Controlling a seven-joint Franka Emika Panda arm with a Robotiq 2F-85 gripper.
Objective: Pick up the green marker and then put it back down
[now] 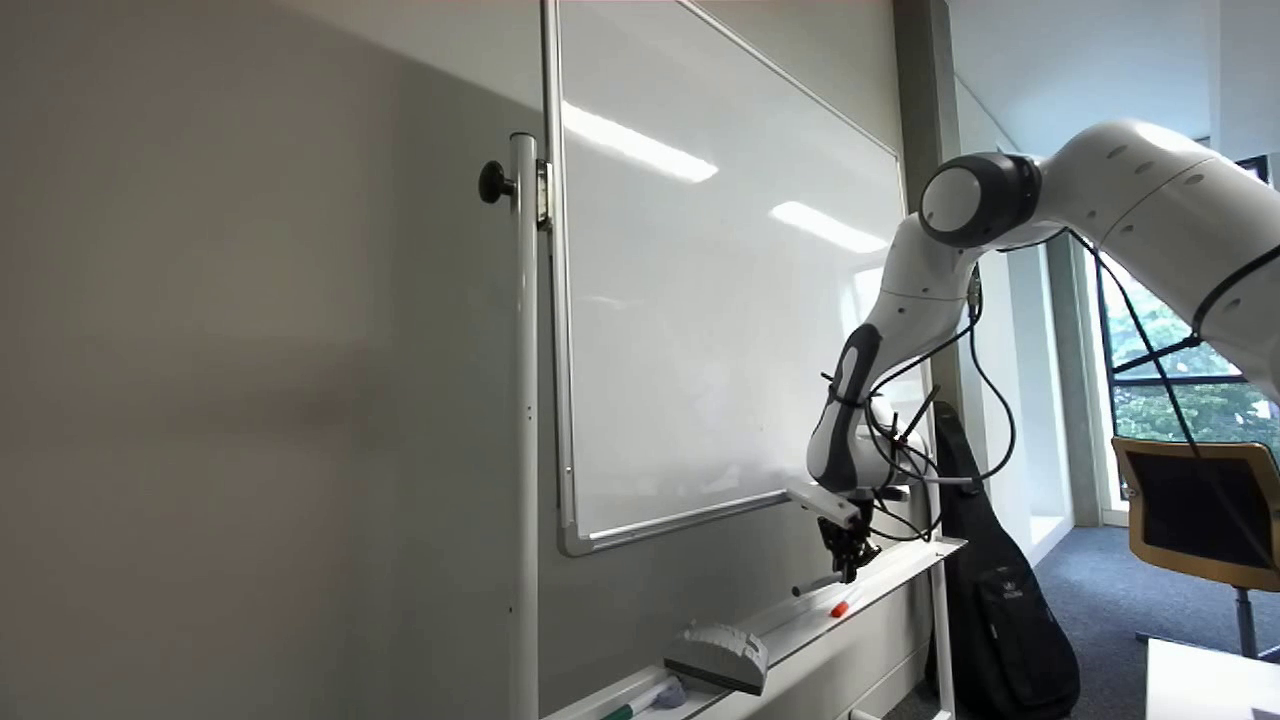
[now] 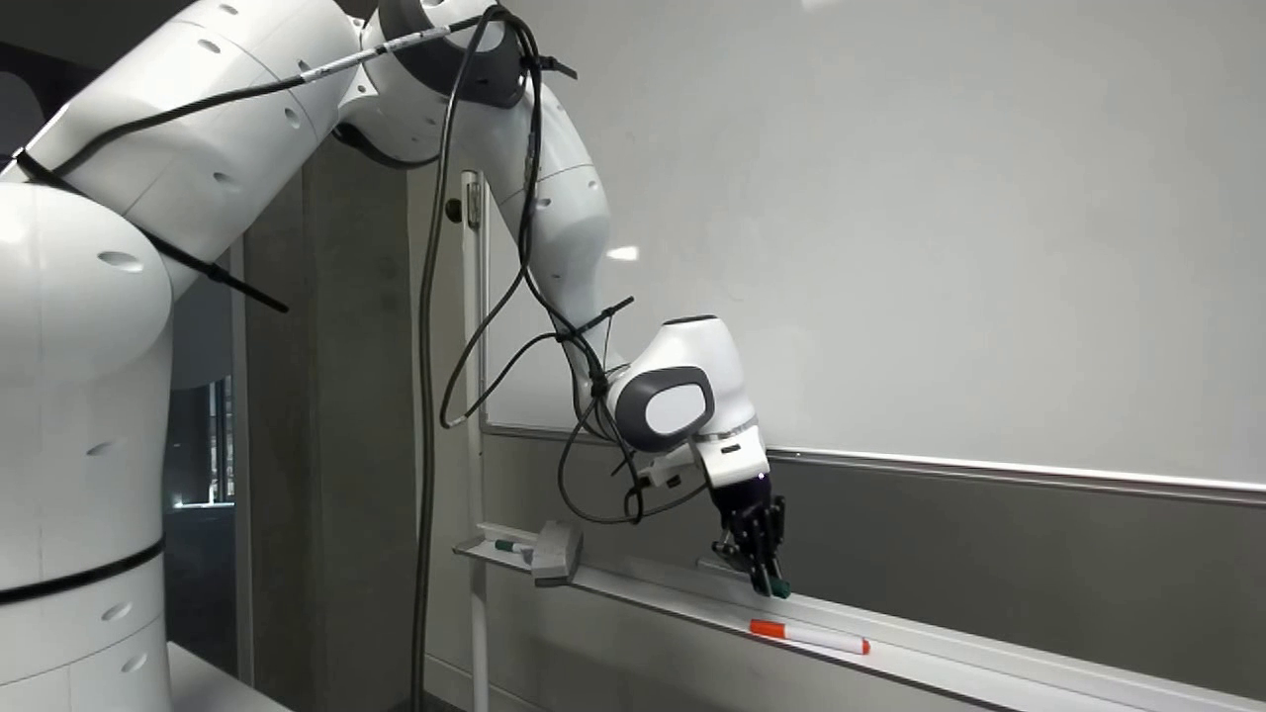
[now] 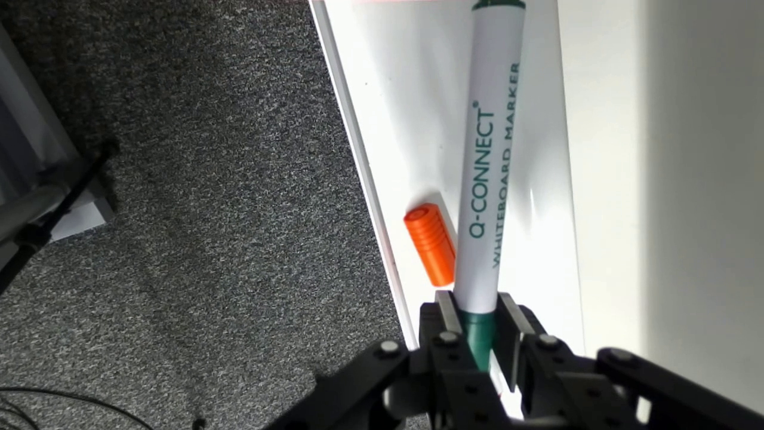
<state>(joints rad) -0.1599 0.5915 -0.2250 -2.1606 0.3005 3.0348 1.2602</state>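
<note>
Wrist view: the jaws of the gripper (image 3: 476,304) are closed on the green marker (image 3: 489,161), which is pinched at 1 of its green ends and held over the white tray (image 3: 406,131); an orange marker (image 3: 431,245) on the tray is partly hidden by it; farther along, a grey eraser (image 1: 718,655) and a 2nd green-and-white marker (image 2: 512,547) are shown in both exterior views

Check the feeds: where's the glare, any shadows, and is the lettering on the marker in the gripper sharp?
In both exterior views, bright patches of light glare off the whiteboard; in an exterior view, a broad shadow darkens the wall; in the wrist view, soft shadows lie on the tray, while the lettering on the green marker is sharp enough to read.
</note>
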